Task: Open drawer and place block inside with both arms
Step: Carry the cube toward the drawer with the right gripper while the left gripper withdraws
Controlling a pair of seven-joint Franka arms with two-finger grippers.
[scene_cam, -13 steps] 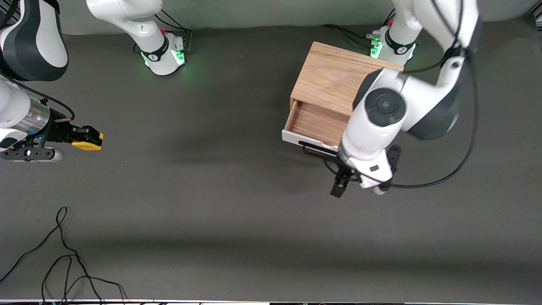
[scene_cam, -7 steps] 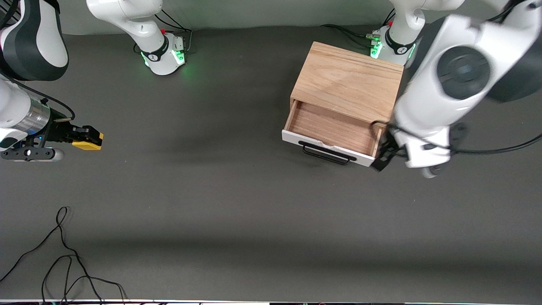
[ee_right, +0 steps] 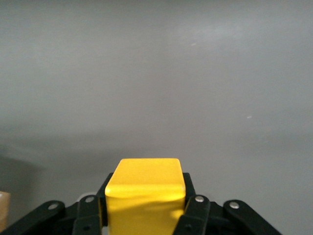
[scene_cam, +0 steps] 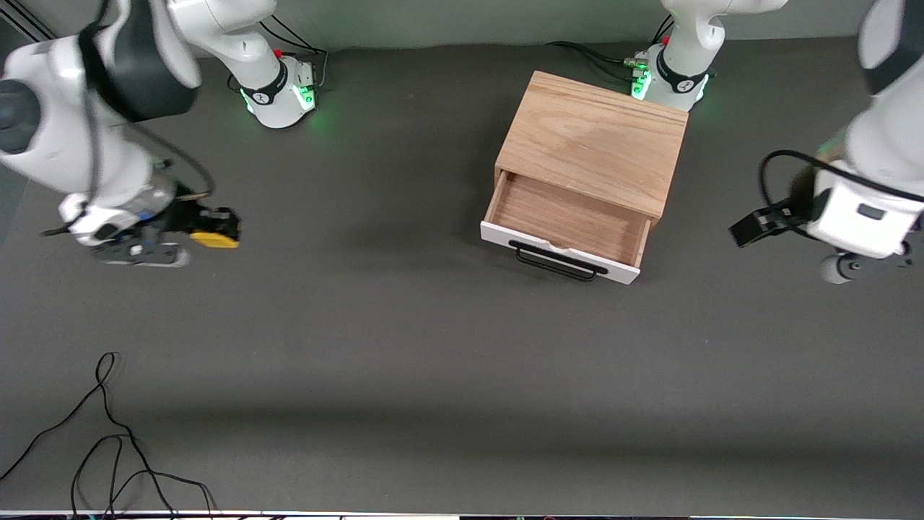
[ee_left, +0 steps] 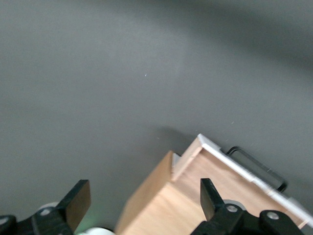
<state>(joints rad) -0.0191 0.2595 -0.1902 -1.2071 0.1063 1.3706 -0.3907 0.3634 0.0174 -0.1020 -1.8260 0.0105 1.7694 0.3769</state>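
Dark grey matte table surface [scene_cam: 404, 347] lay flat, spanning the whole front view; a thin loose black cable [scene_cam: 108, 440] lay in loops on it, at the edge nearest the front camera, toward the right arm's end; black cables [scene_cam: 592, 58] ran on the table's top edge.

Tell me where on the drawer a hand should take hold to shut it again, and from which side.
Take the black bar handle on the drawer's white front, coming from in front of the drawer. The bar stands clear of the panel, leaving a gap for a finger. The open left hand is off to the side, and the right hand holds the block.
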